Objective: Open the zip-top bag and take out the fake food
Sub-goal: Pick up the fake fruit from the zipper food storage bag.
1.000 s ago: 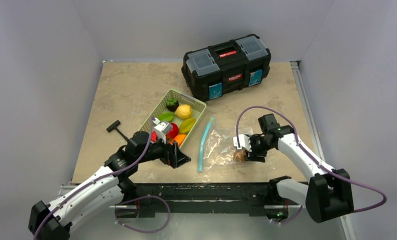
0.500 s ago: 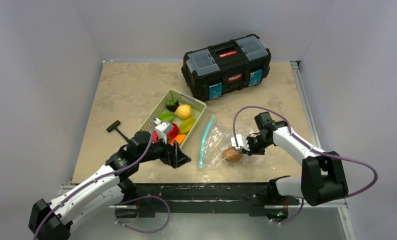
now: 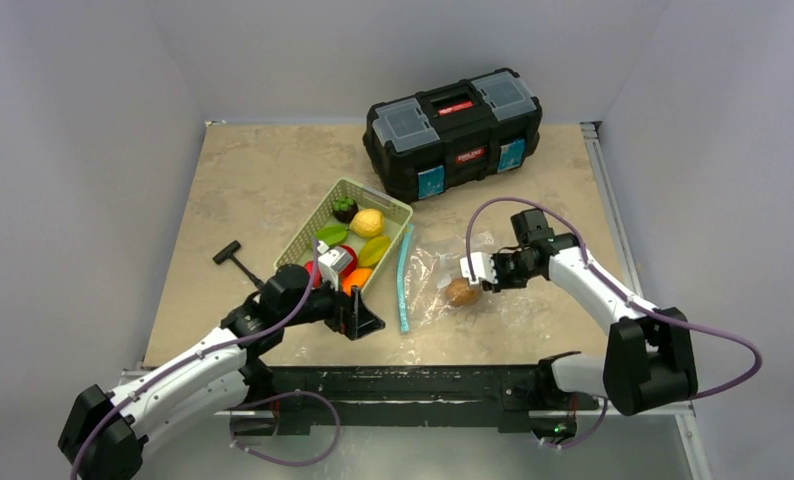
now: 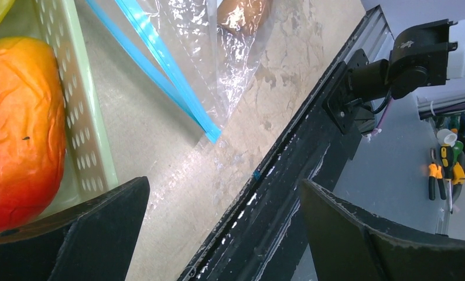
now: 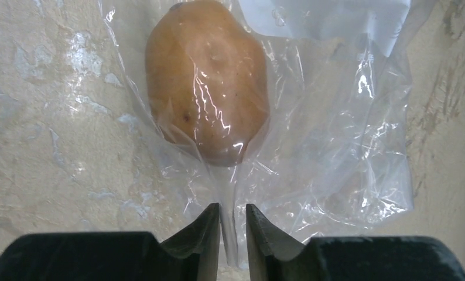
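Observation:
The zip-top bag (image 3: 431, 283) lies flat to the right of the basket, its teal zip strip (image 3: 404, 280) toward the basket. One brown piece of fake food (image 3: 461, 292) is inside it. In the right wrist view my right gripper (image 5: 233, 225) is slightly open around a fold of the bag (image 5: 335, 146) just behind the brown food (image 5: 207, 82). It shows from above (image 3: 480, 271) at the bag's far right side. My left gripper (image 3: 358, 315) is open and empty at the basket's near end, left of the zip strip (image 4: 160, 76). Its fingers (image 4: 72, 234) are wide apart.
The pale green basket (image 3: 398, 212) holds several fake fruits, among them a yellow one (image 3: 369, 221) and an orange-red one (image 4: 19, 123). A black toolbox (image 3: 455, 128) stands at the back. A small black T-shaped tool (image 3: 231, 258) lies left of the basket. The table's front rail (image 4: 289, 193) is on the near side of my left gripper.
My right gripper has moved back, dragging the bag toward the basket. The brown food has slid out from under the gripper toward the zip. The left arm shifted slightly.

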